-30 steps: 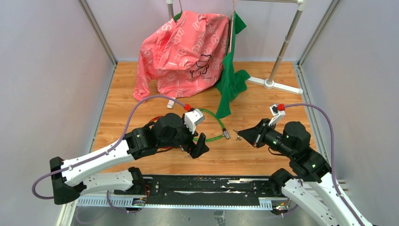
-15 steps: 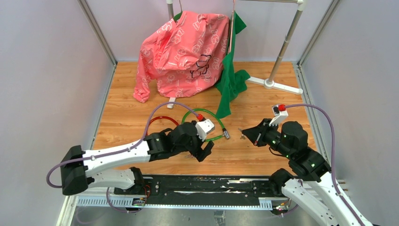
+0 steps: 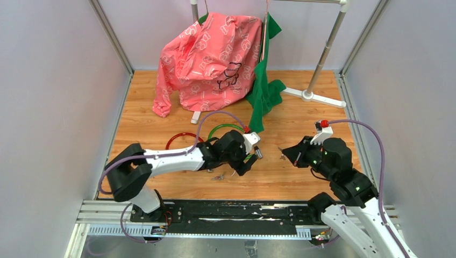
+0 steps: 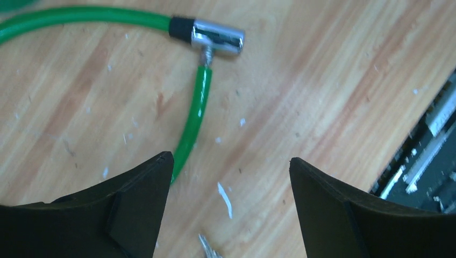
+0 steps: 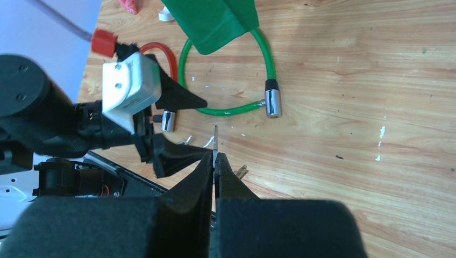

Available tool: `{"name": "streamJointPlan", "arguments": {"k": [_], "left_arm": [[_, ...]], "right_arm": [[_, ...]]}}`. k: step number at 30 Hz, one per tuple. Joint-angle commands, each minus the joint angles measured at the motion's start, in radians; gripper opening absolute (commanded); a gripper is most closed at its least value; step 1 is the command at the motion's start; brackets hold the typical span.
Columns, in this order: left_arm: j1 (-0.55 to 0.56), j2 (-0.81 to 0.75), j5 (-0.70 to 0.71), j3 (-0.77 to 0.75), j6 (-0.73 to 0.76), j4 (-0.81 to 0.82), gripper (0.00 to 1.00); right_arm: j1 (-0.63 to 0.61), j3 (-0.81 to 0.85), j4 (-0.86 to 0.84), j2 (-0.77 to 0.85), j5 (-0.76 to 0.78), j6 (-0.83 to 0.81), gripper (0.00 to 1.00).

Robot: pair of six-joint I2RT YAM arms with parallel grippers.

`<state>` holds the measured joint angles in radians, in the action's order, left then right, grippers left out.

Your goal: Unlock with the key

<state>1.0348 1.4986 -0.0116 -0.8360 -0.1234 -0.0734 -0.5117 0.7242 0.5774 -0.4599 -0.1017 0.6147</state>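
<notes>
A green cable lock (image 3: 222,128) lies on the wood floor, its chrome lock head (image 3: 258,152) at the loop's right end. In the left wrist view the lock head (image 4: 218,38) lies ahead of my left gripper (image 4: 231,161), which is open and empty just above the floor. My left gripper (image 3: 246,163) sits just left of the lock head. My right gripper (image 5: 215,156) is shut on a small silver key (image 5: 215,141) whose blade points toward the lock head (image 5: 273,102). In the top view the right gripper (image 3: 286,154) is to the right of the lock.
A red cable lock (image 3: 180,141) lies left of the green one, its chrome head (image 5: 168,121) by the left gripper. Loose keys (image 3: 218,176) lie near the front rail. Pink and green garments (image 3: 215,54) hang on a rack (image 3: 322,54) at the back.
My left arm has stretched right and forward, carrying its open gripper up to the green lock's head. My right gripper has drawn back slightly to the right with the key.
</notes>
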Motion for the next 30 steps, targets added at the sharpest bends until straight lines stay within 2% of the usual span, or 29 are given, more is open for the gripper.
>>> {"name": "streamJointPlan", "arguments": {"k": [1, 7, 15, 22, 30], "left_arm": [[-0.034, 0.117, -0.076, -0.117, 0.062, 0.039, 0.82], [-0.056, 0.275, -0.087, -0.234, 0.097, 0.017, 0.77], [-0.059, 0.375, -0.052, -0.285, 0.102, 0.003, 0.60], [-0.067, 0.433, -0.019, -0.327, 0.084, -0.024, 0.48], [-0.066, 0.463, -0.033, -0.323, -0.005, -0.013, 0.11]], "right_arm": [[0.035, 0.015, 0.051, 0.022, -0.008, -0.034, 0.00], [0.047, 0.040, 0.093, 0.036, -0.006, -0.053, 0.00], [0.048, 0.049, 0.111, 0.045, -0.012, -0.053, 0.00], [0.049, 0.056, 0.111, 0.041, -0.018, -0.051, 0.00], [0.048, 0.057, 0.120, 0.054, -0.015, -0.044, 0.00]]}}
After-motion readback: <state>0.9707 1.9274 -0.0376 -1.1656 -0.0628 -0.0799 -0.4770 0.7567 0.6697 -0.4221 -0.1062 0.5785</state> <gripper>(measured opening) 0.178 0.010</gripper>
